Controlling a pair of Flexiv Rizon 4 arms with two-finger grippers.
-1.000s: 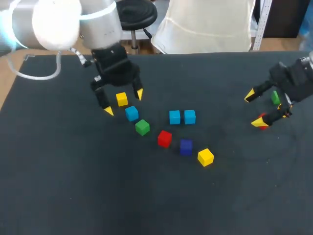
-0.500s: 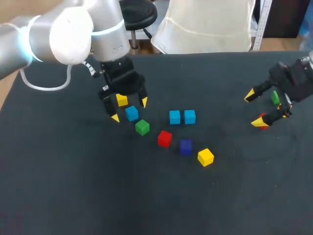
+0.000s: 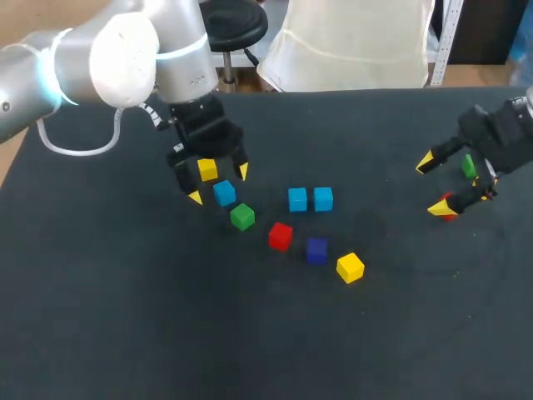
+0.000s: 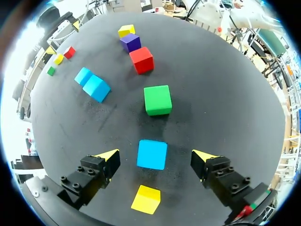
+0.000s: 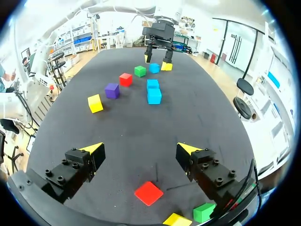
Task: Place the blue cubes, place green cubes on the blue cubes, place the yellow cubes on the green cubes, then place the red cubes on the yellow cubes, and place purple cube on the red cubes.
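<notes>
A blue cube lies flat on the desk between the spread fingers of our left hand, touching neither. Its faces sit nearly square to them, with no side longer than another. Under the hand lies a yellow cube. Ahead lie a green cube, a red cube and a purple cube. Two more blue cubes lie side by side with a small gap between them. Well apart, our right hand is open and holds nothing, with a second red cube under it.
</notes>
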